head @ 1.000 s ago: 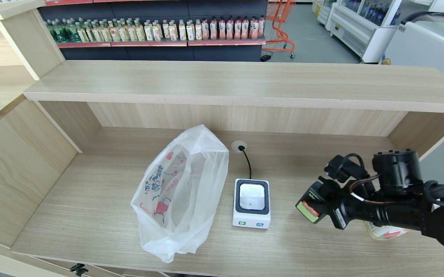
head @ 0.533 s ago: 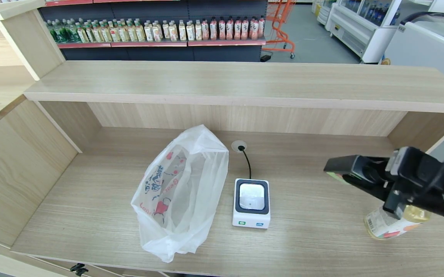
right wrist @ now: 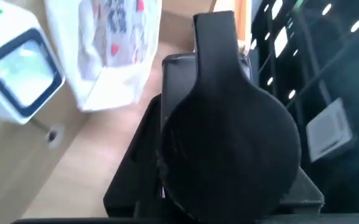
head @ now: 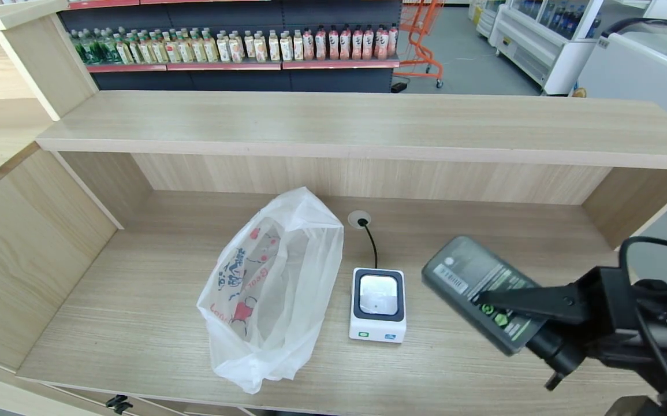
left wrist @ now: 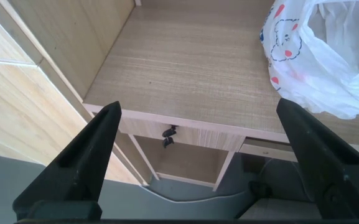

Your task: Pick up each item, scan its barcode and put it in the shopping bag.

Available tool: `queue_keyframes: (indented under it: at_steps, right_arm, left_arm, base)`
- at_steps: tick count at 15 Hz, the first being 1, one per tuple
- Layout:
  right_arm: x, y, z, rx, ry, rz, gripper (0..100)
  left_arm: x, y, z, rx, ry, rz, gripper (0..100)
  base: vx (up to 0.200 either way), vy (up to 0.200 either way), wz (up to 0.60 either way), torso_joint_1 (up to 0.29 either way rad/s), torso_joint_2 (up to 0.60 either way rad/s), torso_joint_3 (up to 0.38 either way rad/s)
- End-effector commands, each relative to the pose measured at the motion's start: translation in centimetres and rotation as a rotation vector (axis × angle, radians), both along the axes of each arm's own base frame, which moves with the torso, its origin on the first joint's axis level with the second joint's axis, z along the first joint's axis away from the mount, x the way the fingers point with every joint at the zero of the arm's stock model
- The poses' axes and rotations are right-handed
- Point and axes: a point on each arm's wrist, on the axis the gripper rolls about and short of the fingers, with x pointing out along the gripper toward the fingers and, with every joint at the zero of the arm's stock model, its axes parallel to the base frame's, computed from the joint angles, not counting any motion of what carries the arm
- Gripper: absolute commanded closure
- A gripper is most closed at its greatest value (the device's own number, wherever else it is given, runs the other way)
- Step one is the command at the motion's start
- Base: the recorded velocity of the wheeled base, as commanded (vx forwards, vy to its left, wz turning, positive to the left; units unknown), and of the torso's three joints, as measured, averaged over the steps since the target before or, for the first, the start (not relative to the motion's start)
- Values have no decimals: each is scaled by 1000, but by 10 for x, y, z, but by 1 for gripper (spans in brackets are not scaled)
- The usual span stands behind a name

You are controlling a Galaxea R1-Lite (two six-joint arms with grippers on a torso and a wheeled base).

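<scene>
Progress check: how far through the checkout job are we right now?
Done: nothing I can make out inside the shopping bag. In hand: the right gripper holds a dark packet raised to the right of the scanner, barcode facing up. To do: scan it, bag it.

packet [head: 461,269] end behind right hand [head: 502,311], bag [left wrist: 328,68] cropped

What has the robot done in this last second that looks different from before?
The right tool, gripping the dark pack, has turned it over: it was edge-on a moment ago, and now its flat barcode face points upward, to the right of the scanner. The shopping bag and the scanner stayed where they were.
</scene>
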Motion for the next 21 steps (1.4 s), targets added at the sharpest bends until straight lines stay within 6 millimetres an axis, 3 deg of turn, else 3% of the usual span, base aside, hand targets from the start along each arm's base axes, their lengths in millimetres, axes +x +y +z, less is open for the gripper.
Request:
queue_keyframes:
  at_steps: [1,5,18,20,21]
  right_arm:
    - [5,32,-24,-54,15,162,100]
    - [5,46,-36,-78,-81,298,100]
    - [0,42,-23,-58,-149,294,100]
    - [-5,27,1,20,43,203,100]
    - [-7,9,10,97,300,47,100]
  left_arm:
    - [0,0,0,0,0,0,0]
    - [0,0,0,0,0,0,0]
    - [0,0,0,0,0,0,0]
    - [0,0,0,0,0,1,0]
    - [0,0,0,0,0,0,0]
  base:
    - [0,0,0,0,0,0]
    - [0,0,0,0,0,0]
    - [0,0,0,0,0,0]
    - [0,0,0,0,0,0]
    - [0,0,0,0,0,0]
